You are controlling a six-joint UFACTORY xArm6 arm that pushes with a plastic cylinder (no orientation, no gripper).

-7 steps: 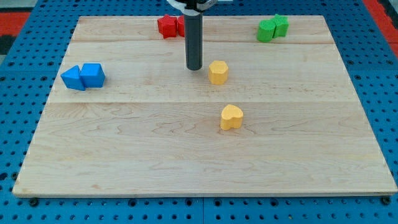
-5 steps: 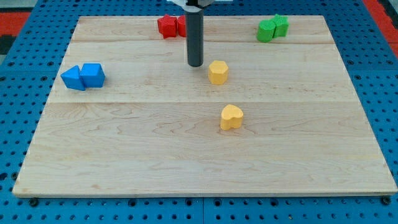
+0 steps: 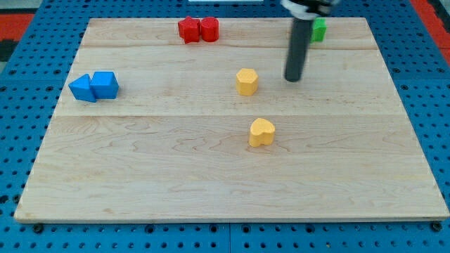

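Pale wooden board (image 3: 140,176) with visible grain and plank seams, sitting on a blue pegboard surface (image 3: 21,70) full of little holes. Loads of open room across the whole bottom half and along the view's right edge; nothing crowding the bottom edge at all.

Dark straight rod (image 3: 297,42) coming down from the view's top, standing close to upright, long axis running top to bottom of the view. My tip (image 3: 293,79) down on the board, just right of the yellow hexagon-ish block (image 3: 247,81), clear gap between them, not touching. The rod is my gripper, with nothing held or clamped.

Yellow heart-shaped block (image 3: 261,132) lower down, near the board's middle, well apart from the tip.

Two red blocks (image 3: 198,29) pressed together near the top edge, left of the rod; shapes chunky, hard to pin down. Green block (image 3: 319,29) at the top edge, mostly hidden behind the rod, shape impossible to tell. Blue triangular block (image 3: 83,88) touching a blue cube-like block (image 3: 105,84) near the left edge. All blocks look like smooth matte plastic or painted wood.
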